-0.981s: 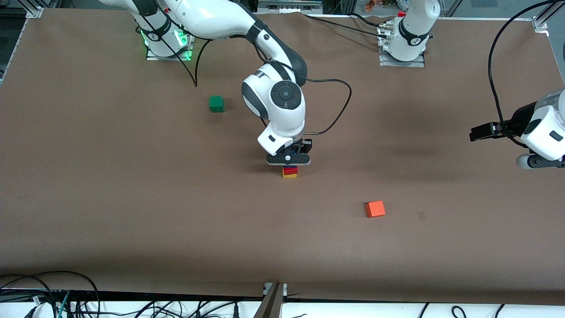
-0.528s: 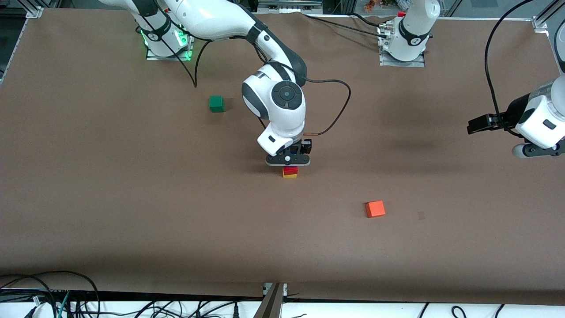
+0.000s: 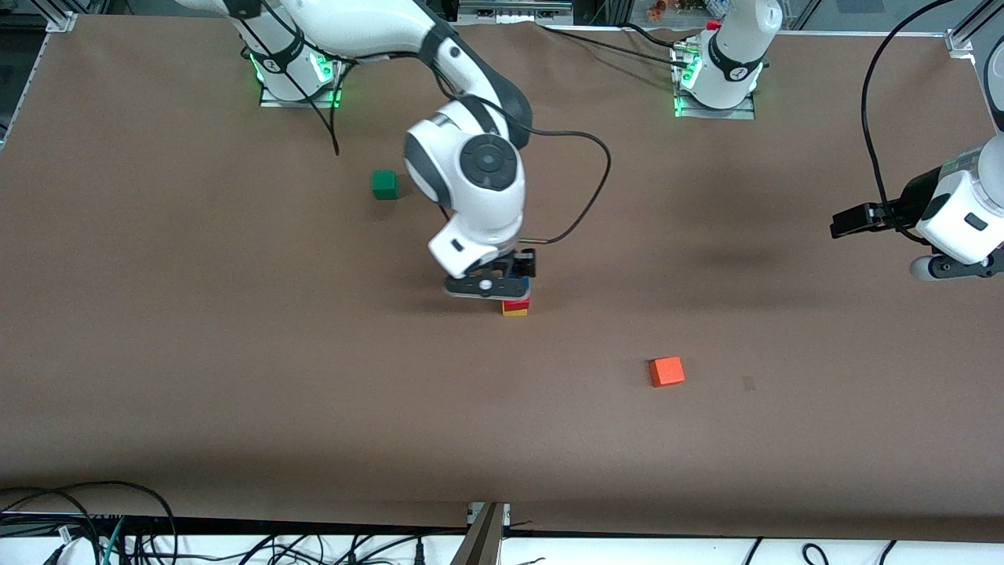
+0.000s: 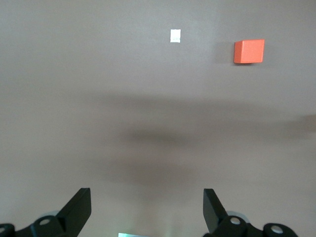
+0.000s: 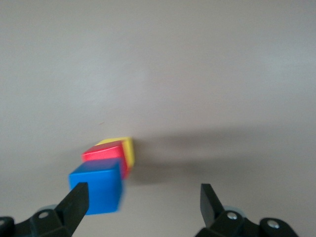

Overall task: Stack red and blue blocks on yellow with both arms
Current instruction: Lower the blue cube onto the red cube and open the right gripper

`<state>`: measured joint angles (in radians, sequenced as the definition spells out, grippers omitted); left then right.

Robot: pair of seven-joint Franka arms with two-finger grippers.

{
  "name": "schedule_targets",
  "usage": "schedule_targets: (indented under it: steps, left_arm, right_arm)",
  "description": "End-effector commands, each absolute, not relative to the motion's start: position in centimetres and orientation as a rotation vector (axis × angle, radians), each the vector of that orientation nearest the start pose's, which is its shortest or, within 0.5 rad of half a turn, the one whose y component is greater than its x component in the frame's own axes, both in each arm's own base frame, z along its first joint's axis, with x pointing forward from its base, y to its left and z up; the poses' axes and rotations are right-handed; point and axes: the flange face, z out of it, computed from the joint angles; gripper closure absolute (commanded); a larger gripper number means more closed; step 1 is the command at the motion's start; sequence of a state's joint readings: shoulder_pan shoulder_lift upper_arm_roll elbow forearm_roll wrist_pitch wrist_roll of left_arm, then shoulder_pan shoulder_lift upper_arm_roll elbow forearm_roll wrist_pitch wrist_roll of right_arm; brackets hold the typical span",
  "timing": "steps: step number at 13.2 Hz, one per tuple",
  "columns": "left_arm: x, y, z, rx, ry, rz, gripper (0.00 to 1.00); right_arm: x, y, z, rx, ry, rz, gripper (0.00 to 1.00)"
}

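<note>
Stack done — matte blue cube [image 5: 97, 191] on red cube [image 5: 105, 152] on yellow cube [image 5: 125, 146]; right gripper [image 5: 140, 203] spread above, left gripper [image 4: 147, 211] spread, waiting.

Front view: blue cube [image 5: 98, 191] hidden under right pincer [image 3: 488, 287]; red cube [image 3: 518, 303] partly covered. Left arm [image 3: 953, 224] cut off by frame edge, its pincer [image 4: 147, 210] seen also in wrist cam. Right wrist cam: stack blurred.
</note>
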<state>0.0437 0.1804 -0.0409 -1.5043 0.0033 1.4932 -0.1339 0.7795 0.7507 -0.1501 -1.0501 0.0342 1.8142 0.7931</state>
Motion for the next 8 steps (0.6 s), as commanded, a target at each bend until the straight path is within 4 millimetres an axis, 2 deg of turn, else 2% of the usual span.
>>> schedule_targets:
  steps: [1, 2, 4, 6, 8]
  left_arm:
    - [59.3, 1.0, 54.7, -3.119, -0.199, 0.281, 0.0]
    - [59.4, 0.9, 54.7, -3.119, -0.196, 0.281, 0.0]
    - [59.4, 0.3, 54.5, -3.12, -0.182, 0.286, 0.0]
    - [59.4, 0.7, 54.5, -3.12, -0.189, 0.286, 0.0]
    - [59.4, 1.2, 54.5, -3.119, -0.203, 0.286, 0.0]
  right_arm:
    - [62.8, 36.5, 47.4, -3.065, 0.488, 0.074, 0.0]
    - [63.8, 33.2, 48.8, -3.04, 0.525, 0.088, 0.0]
    - [64.3, 28.2, 50.6, -3.034, 0.53, 0.049, 0.0]
    - [63.5, 22.2, 52.1, -3.046, 0.479, 0.059, 0.0]
    - [61.4, 16.2, 53.3, -3.017, 0.412, 0.101, 0.0]
